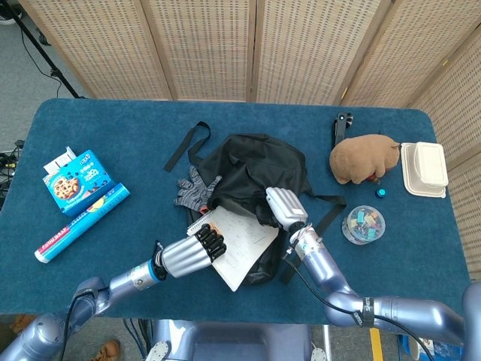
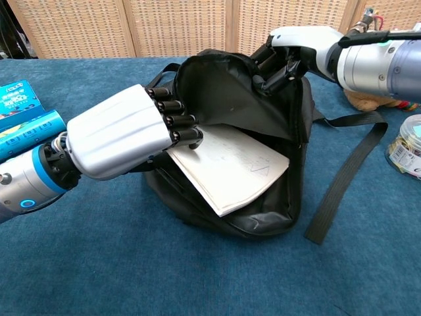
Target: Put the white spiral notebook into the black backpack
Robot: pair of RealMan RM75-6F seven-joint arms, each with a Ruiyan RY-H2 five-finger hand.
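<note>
While the mouth is held up, the notebook is only part-way inside.
At frame centre, left hand (image 2: 122, 138) fingers (image 2: 172, 120) grip the white spiral notebook (image 2: 227, 168), which lies across the black backpack (image 2: 263, 197) opening; right hand (image 2: 296, 49) pinches the flap. If the flap sags or the notebook's corner catches the lip, it may slide onto the worktop (image 2: 197, 276).

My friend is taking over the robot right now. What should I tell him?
Left hand: holds the white notebook by its long edge, pushing it into the bag.
Right hand: grips the top flap of the black backpack, holding the mouth open.
Notebook: partly inside the opening, its near corner sticking out over the bag's lower lip.
Done: bag open, notebook started in.
Left: slide it fully in, then let go with both hands.
</note>
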